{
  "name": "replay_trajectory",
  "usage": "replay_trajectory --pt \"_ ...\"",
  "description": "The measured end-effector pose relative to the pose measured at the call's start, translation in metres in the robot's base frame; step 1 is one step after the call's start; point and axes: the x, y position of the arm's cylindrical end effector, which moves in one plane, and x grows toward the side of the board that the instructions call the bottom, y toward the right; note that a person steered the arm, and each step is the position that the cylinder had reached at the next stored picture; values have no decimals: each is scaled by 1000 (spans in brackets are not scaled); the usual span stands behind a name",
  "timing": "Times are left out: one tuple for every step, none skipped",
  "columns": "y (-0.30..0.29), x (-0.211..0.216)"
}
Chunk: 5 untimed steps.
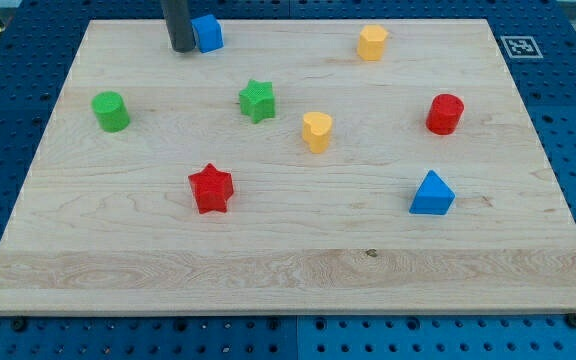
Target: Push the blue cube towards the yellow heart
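Note:
The blue cube [209, 33] sits near the board's top edge, left of centre. My tip [181, 49] stands right against the cube's left side, the dark rod rising out of the view's top. The yellow heart [316, 131] stands near the board's middle, down and to the right of the cube. The green star [257, 101] lies between the cube and the heart, a little left of the straight line between them.
A yellow block [371, 43] at top right, a red cylinder [445, 114] at right, a blue triangular block [431, 194] at lower right, a red star [210, 188] at lower middle, a green cylinder [110, 111] at left. All rest on the wooden board [288, 270].

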Motion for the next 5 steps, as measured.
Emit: replay_trajectory --pt "-8 -11" --pt "-10 -33" --pt "39 -46" --pt "62 -25" --pt "67 -6"
